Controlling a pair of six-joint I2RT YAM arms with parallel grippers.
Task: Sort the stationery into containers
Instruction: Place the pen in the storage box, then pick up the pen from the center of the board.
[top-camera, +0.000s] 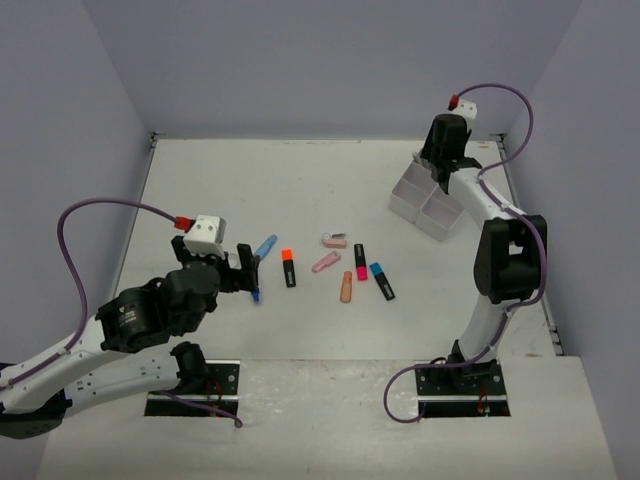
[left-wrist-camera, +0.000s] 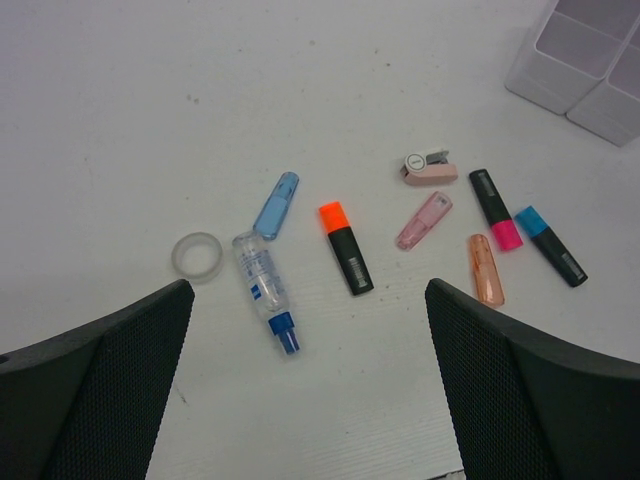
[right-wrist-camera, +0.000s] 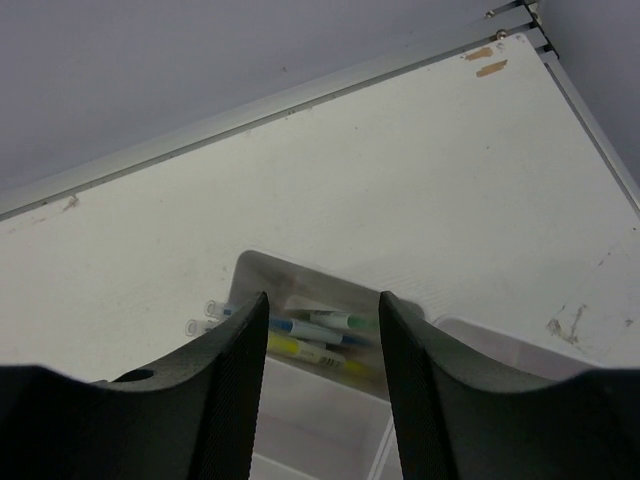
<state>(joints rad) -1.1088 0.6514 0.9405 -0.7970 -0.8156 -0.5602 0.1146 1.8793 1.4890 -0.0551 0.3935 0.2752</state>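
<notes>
Plastic, likely light and slick, the orange highlighter (left-wrist-camera: 344, 250) is inviting a mid-barrel pinch from the spread left hand (left-wrist-camera: 307, 300); the right hand (right-wrist-camera: 323, 305) is hovering, parted and empty, over the tray (top-camera: 410, 200).

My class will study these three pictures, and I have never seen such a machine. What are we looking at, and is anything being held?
Two robot arms stand at the near edge of a table. One picture looks down from above; the other two come from a camera on each wrist. The left pincer hangs open over loose stationery: highlighters, a tape roll and more. The right pincer, also open, hovers above the white tray, where pens lie in one compartment. Neither pincer holds anything.
</notes>
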